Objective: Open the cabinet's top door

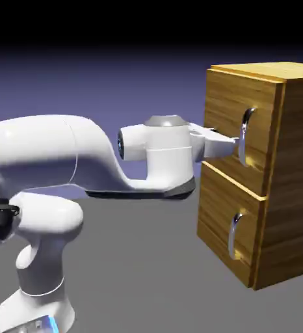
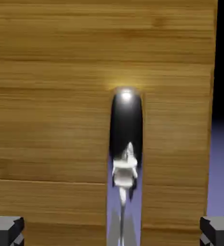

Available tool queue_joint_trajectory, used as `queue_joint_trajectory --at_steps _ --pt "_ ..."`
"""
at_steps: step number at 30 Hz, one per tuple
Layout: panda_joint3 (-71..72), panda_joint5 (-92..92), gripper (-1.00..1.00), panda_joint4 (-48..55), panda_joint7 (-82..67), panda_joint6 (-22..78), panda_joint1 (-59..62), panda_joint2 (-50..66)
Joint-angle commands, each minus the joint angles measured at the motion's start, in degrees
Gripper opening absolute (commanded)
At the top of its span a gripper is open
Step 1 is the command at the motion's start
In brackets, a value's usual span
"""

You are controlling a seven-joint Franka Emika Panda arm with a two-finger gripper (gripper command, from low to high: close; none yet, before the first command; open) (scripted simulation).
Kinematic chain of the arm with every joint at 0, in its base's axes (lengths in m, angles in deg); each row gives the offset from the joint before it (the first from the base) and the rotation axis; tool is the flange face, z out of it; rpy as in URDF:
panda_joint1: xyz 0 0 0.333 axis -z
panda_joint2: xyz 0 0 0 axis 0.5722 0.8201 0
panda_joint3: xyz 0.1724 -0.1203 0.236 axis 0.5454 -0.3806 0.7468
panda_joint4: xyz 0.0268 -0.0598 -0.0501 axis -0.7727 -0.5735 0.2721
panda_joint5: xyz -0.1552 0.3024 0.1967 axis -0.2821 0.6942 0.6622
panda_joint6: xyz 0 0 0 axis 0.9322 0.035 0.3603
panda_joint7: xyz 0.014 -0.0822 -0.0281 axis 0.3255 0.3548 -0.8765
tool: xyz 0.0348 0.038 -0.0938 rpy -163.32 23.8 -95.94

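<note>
- The cabinet stands on the floor at 3 o'clock in the exterior view.
- The top door looks shut, flush with the front.
- Its handle sits centred ahead of me.
- My gripper is spread wide, holding nothing, fingertips flanking the handle.
- I judge this the approach step; next, close on the handle and pull.

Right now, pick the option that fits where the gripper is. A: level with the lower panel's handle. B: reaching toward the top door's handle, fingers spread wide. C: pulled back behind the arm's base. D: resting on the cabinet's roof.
B: in the exterior view the gripper reaches the top door at its handle, and in the hand view the fingertips sit far apart either side of that bar.
</note>
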Motion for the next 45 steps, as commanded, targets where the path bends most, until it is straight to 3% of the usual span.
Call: queue_joint_trajectory --at_steps 1,8,9,24,35,45 --pt "-0.9 -2.5 0.0 0.3 1.8 0.2 -0.8 -0.4" --pt "-7.6 -6.0 0.0 8.2 4.2 2.0 -11.7 2.8" --pt "-7.6 -6.0 -1.0 8.2 4.2 2.0 -11.7 2.8" --pt "19.9 15.0 -1.0 -11.2 7.9 20.8 14.1 9.4" --pt "42.7 34.8 -1.0 -17.8 8.5 29.0 28.3 10.2" --pt "63.5 51.4 -1.0 -19.3 9.0 29.4 42.4 10.0"
